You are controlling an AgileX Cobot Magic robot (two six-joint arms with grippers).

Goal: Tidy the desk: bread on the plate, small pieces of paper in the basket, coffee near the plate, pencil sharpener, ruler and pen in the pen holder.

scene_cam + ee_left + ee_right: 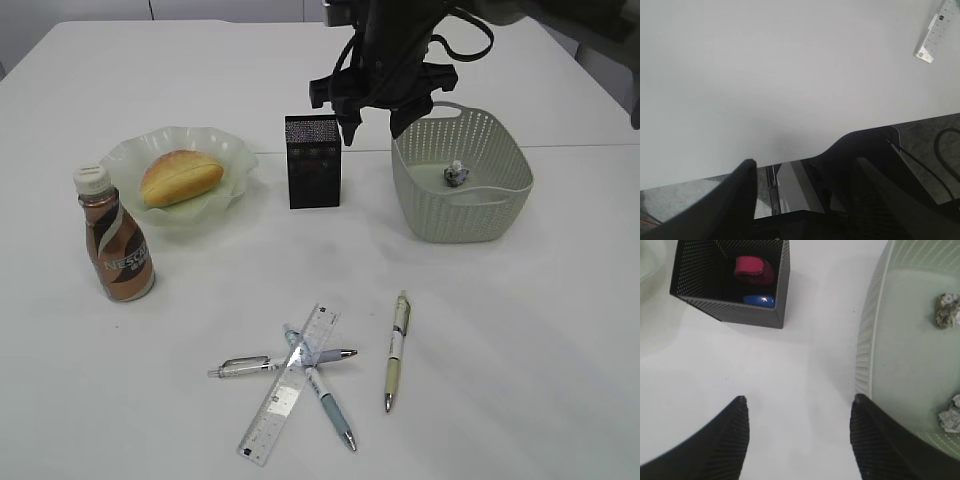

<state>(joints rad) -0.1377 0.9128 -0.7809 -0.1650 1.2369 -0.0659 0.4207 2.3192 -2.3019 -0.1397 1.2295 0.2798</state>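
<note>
The bread [180, 177] lies on the green plate [232, 152]. The coffee bottle [118, 240] stands left of and in front of the plate. The black pen holder [313, 160] holds a red item [754, 269] and a blue item [760, 301]. The basket [460, 215] holds crumpled paper [456, 175], which shows as two balls in the right wrist view [946, 310]. A ruler [290, 385] lies across pens [325, 395]; another pen [397, 350] lies to the right. My right gripper [372, 118] is open and empty above the gap between holder and basket. My left gripper [805, 170] is open over the table's near edge.
The ruler's end [935, 35] shows at the top right of the left wrist view. The table's front edge [790, 162] and the floor lie under the left gripper. The basket rim [872, 340] is just right of the right gripper [799, 405].
</note>
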